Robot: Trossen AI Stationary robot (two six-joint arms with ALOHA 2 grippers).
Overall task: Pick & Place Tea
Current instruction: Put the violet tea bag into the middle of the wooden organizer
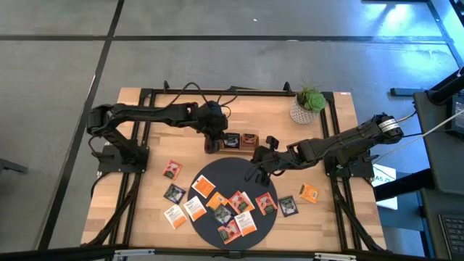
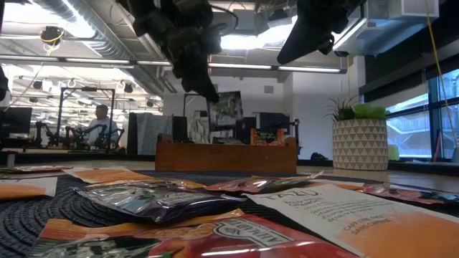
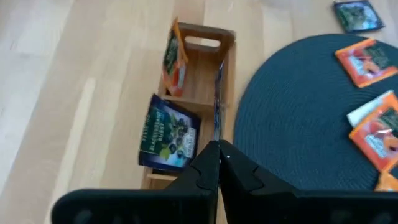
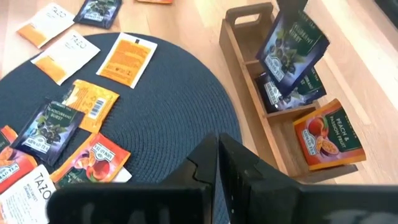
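Note:
My left gripper [image 3: 218,149] is shut on a dark tea sachet [image 4: 292,43] and hangs over the brown wooden tray [image 1: 232,141] at the far middle of the table. One dark sachet [image 4: 280,93] and one orange sachet [image 4: 326,137] stand in the tray's compartments. My right gripper [image 4: 217,155] is shut and holds nothing, above the far edge of the dark round mat [image 1: 232,217]. Several orange, red, black and white sachets [image 1: 232,206] lie flat on the mat. Others lie on the bare wood at its left [image 1: 172,170] and its right [image 1: 309,193]. My left gripper pinches the dark sachet by its upper edge [image 3: 217,130] between its two shut fingers, which slant down from the table's left. The sachet hangs below them, edge-on in the left wrist view, over the tray. I cannot tell whether its lower corner [image 4: 281,87] touches the sachet beneath.
A potted plant in a white pot [image 1: 308,109] stands at the table's far right corner, behind the right arm. Black frame rails [image 1: 145,130] run along the table's left and right sides. Bare wood lies between the tray and the table's far edge.

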